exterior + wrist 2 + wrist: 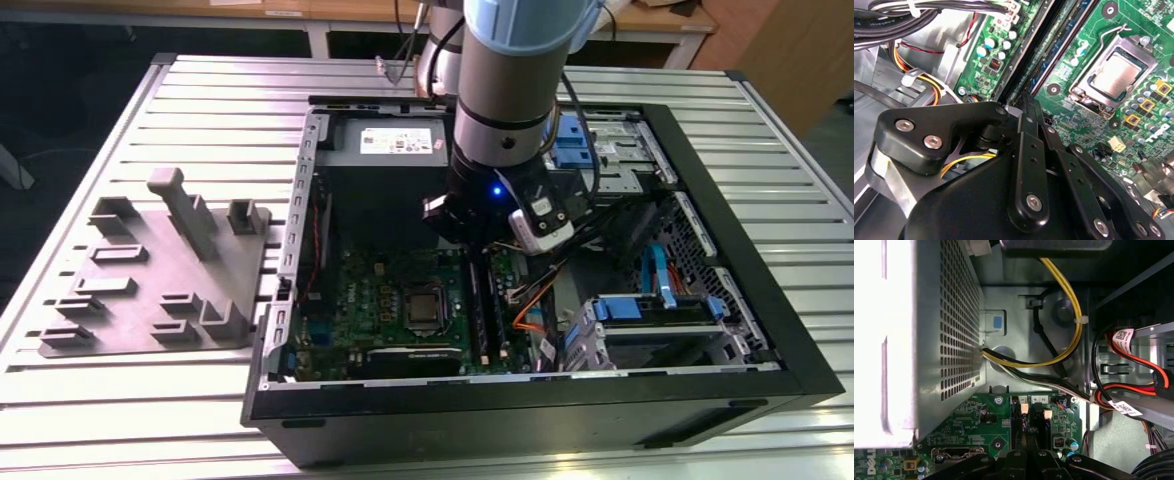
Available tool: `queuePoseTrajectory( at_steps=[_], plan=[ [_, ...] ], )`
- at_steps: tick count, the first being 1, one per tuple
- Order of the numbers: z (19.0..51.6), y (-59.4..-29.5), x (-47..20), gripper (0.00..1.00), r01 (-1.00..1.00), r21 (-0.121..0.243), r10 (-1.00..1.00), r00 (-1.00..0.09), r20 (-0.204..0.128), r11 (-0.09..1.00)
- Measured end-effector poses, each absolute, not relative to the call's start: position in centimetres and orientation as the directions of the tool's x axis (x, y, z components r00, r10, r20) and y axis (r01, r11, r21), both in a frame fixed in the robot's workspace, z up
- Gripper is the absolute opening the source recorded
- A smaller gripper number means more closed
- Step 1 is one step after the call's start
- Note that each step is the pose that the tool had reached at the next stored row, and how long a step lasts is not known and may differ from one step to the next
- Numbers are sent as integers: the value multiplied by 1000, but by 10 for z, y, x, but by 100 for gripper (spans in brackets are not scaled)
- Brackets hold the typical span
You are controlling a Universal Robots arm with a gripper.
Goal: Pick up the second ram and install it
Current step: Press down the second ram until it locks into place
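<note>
The slatted metal bench [147,400] carries an open computer case [534,420] lying on its side, and on the exterior view's left of the case a grey fixture plate [147,280] with upright blocks. Inside the case the green motherboard [380,300] covers the floor, with the silver processor chip [424,305] in its socket near the middle and a grey power supply box [394,145] at the far end. The arm [507,100] reaches straight down into the case, just beside the processor on the exterior view's right.

In the second wrist view the gripper [1026,107] has its black fingers [1029,165] drawn close together, tips meeting, right over the near end of the long black slot rails [1024,65]. The second ram [1056,47], a thin dark stick, lies lengthwise in the rails and runs away from the fingertips toward the far edge of the board, between the processor socket [1114,75] and a row of capacitors [989,45]. Whether the fingertips pinch the stick's end or only rest above it cannot be told.

In the first wrist view, yellow and black cables [1054,355] loop across the case wall above the slot ends [1034,415].
</note>
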State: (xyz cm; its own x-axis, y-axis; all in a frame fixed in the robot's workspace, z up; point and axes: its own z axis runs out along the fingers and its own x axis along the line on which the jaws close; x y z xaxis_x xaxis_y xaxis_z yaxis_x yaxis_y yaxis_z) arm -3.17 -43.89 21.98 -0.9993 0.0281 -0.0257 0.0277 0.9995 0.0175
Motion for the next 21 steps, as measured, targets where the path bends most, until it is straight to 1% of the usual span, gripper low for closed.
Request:
queuePoseTrajectory(
  at_steps=[13,21],
  plan=[
    [218,-439,-32,10,28,18,28,-999,-26,999],
    [235,-439,-32,10,28,18,28,-999,-26,999]
  ],
)
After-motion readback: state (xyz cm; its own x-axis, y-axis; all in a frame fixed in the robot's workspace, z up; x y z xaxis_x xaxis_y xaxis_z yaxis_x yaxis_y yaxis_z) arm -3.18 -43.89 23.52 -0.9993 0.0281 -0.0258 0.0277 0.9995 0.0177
